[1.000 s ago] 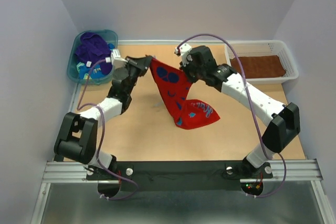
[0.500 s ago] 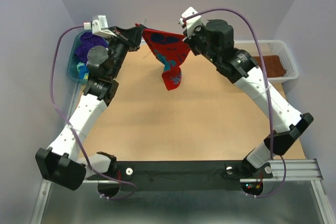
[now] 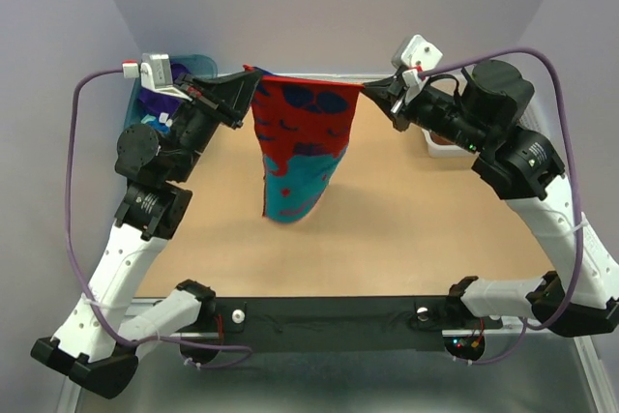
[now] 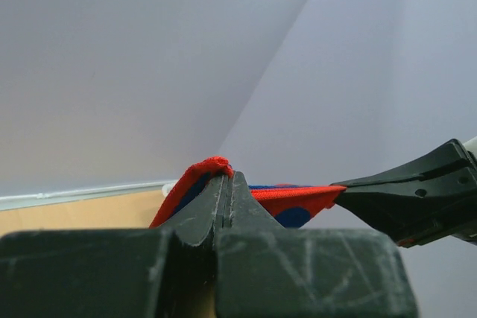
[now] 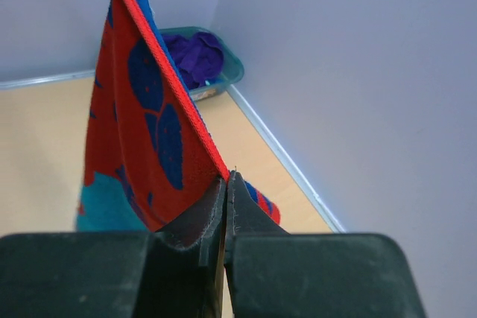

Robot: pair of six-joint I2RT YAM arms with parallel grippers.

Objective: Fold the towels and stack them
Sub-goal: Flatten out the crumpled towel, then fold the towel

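Left gripper (image 3: 246,90): jaws pressed together, pinching the top left corner of the red towel (image 3: 300,142). Right gripper (image 3: 375,92): jaws pressed together on the top right corner. Both wrist views show red hem clamped at the tips.

The top edge runs taut left to right between the two grippers, high above the table (image 3: 416,220). The towel's long axis hangs straight down below and between them, teal part lowest. Can't tell if the bottom end touches the table. Neither arm is nearer, one corner each. Likely next step is lowering it flat for the fold.

Teal tub (image 5: 227,72) at the far left corner holds a purple towel (image 5: 195,53). White basket (image 3: 440,149) is mostly hidden behind the right arm, only a bit of the brown towel inside visible.
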